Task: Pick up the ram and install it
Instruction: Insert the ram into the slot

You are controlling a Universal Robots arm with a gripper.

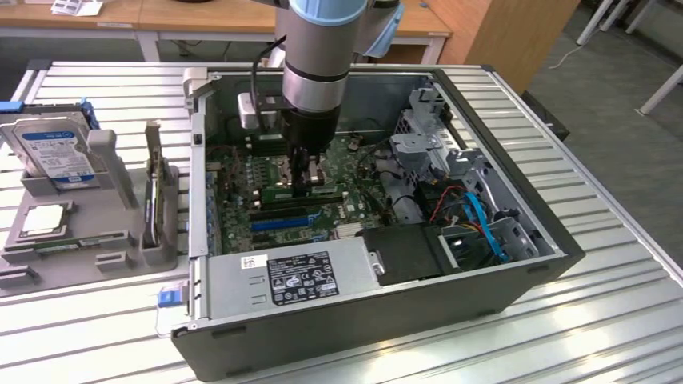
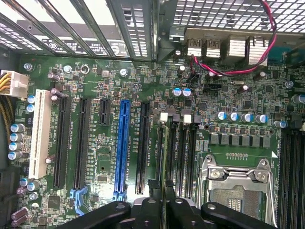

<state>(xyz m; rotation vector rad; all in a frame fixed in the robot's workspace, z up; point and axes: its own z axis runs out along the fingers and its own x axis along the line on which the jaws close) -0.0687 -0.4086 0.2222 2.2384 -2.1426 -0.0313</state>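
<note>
My gripper [image 1: 309,181] reaches down into the open computer case [image 1: 533,240], low over the motherboard [image 1: 240,180]. It is shut on the ram [image 1: 317,192], a thin green stick held flat-side to the fingers and lying along the board's slots. In the wrist view the black fingers [image 2: 183,212] clamp the ram [image 2: 163,162], which shows edge-on as a thin line. It runs alongside a group of black memory slots [image 2: 182,152] with white latches. Whether its lower edge touches a slot I cannot tell.
A CPU socket [image 2: 236,186] with a metal frame lies beside the slots, and a long blue slot [image 2: 125,143] on the other side. The power supply [image 1: 299,276], blue cables [image 1: 482,224] and drive cage [image 1: 421,152] crowd the case. A hard drive [image 1: 53,152] stands in a grey holder at the exterior view's left.
</note>
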